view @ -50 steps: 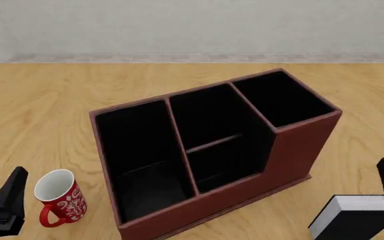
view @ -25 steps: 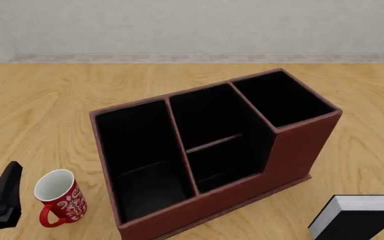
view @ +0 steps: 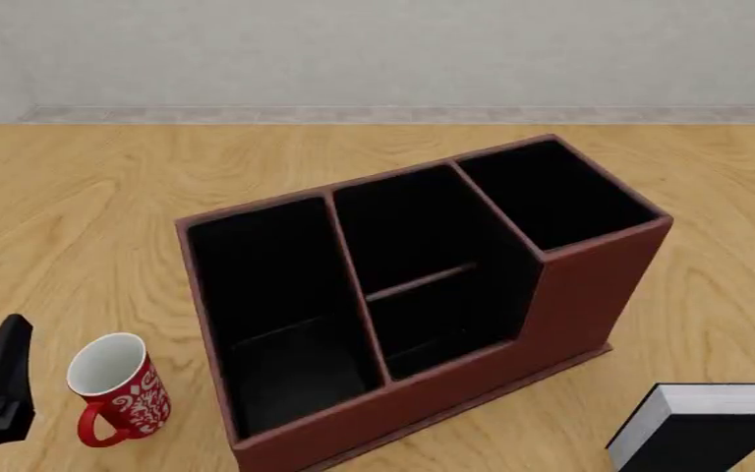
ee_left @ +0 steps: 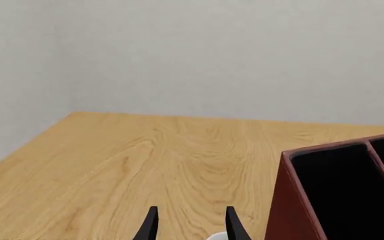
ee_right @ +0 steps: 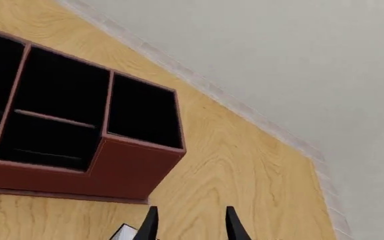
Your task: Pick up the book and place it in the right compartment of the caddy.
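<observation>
Your wooden surface (view: 76, 187) meets a pale wall. The book (view: 700, 426) lies untouched at the near right corner, just beside the caddy (view: 588, 295), whose right compartment (view: 554, 197) is bare. Both sets of fingers, left gripper (ee_left: 190, 227) and right gripper (ee_right: 189, 225), stand narrowly parted, holding nothing. No writing is legible on the red mug (view: 115, 398).

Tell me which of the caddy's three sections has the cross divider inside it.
The middle section of the caddy: a low bar crosses it partway down. The wide left section and the narrow, taller-walled right compartment have none.
</observation>
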Motion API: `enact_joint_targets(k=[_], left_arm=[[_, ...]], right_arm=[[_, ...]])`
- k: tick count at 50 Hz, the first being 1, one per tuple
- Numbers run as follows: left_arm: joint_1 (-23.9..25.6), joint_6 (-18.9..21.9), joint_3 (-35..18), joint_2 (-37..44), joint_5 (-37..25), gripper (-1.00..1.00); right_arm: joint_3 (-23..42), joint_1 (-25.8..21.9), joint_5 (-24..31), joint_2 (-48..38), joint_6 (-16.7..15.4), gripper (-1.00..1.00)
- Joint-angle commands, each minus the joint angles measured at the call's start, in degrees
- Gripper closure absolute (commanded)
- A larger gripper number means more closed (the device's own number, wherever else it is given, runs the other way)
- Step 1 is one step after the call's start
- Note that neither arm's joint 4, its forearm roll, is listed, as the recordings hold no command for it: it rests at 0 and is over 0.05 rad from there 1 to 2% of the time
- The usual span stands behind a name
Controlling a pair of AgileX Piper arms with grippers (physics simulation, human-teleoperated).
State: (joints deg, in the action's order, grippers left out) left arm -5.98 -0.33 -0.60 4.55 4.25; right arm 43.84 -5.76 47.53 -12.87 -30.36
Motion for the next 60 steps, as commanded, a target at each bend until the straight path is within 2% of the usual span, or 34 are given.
enact_joint_targets(k=[1,7,9,14,15,19,24,26,27,28,34,37,46,50,60], left_arm=[[-0.2,-1.0,-0.3,-3.7,-2.2,-1.00],[0.2,-0.9,-0.3,-3.7,-2.3,-1.00],[0.2,-0.9,-0.3,-3.8,-2.4,-1.00],[0.2,-0.8,-0.1,-3.6,-2.1,-1.00],[0.2,-0.9,-0.1,-3.7,-2.2,-1.00],[0.2,-0.9,-0.3,-3.8,-2.5,-1.00],[0.2,-0.8,0.0,-3.6,-2.1,-1.00],[0.2,-0.8,-0.3,-3.5,-2.3,-1.00],[0.2,-0.8,-0.3,-3.4,-2.2,-1.00],[0.2,-0.8,-0.1,-3.3,-1.9,-1.00],[0.2,-0.8,0.0,-3.0,-1.6,-1.00],[0.2,-0.7,-0.2,-2.8,-1.6,-1.00],[0.1,-0.7,-0.3,-2.6,-1.4,-1.00],[0.1,-0.7,-0.1,-2.2,-1.0,-1.00],[0.1,-0.6,0.0,-2.0,-0.7,-1.00]], right_arm=[[4.4,-2.1,6.7,-3.1,-4.4,-1.00],[6.4,-4.7,10.8,-4.7,-5.2,-1.00],[6.3,-5.5,12.7,-5.2,-7.2,-1.00],[8.2,-7.2,15.1,-6.6,-8.6,-1.00],[8.2,-7.1,15.7,-6.6,-9.9,-1.00],[9.8,-7.0,16.8,-7.5,-9.9,-1.00],[12.1,-5.8,20.1,-8.3,-12.8,-1.00],[14.4,-6.2,21.9,-9.3,-12.7,-1.00],[15.0,-6.4,22.4,-9.6,-14.5,-1.00],[15.8,-6.2,22.4,-10.7,-13.5,-1.00],[15.1,-6.0,22.4,-12.9,-14.6,-1.00],[14.9,-8.4,22.4,-13.8,-13.3,-1.00],[12.6,-8.5,22.4,-15.9,-14.8,-1.00],[9.8,-7.8,22.4,-15.7,-17.9,-1.00],[7.6,-8.6,22.4,-15.8,-17.3,-1.00]])
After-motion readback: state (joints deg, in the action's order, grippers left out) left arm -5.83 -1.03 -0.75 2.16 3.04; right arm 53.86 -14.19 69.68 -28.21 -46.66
